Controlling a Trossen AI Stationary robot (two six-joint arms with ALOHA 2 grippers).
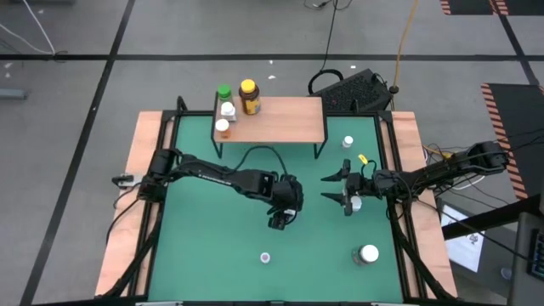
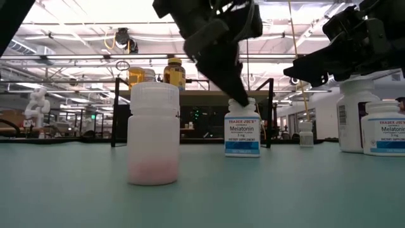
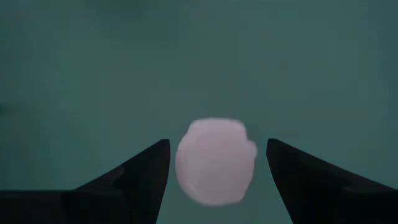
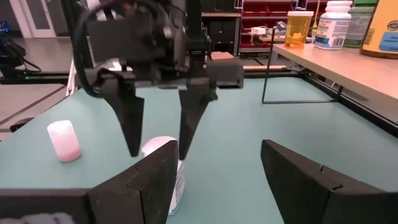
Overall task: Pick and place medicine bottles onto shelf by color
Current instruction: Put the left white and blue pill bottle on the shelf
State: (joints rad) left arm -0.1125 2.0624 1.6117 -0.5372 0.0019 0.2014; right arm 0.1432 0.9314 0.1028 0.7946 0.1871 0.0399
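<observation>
High view, left to right: the left gripper is hanging at centre frame, fingers apart, straddling a white bottle on the green mat. I'd say it should be dropping lower before closing, keeping the cap centred. The right gripper is waiting right of centre, fingers spread. The shelf is sitting at upper centre, already holding bottles.

Light-wood shelf, matt green mat — white plastic bottle
</observation>
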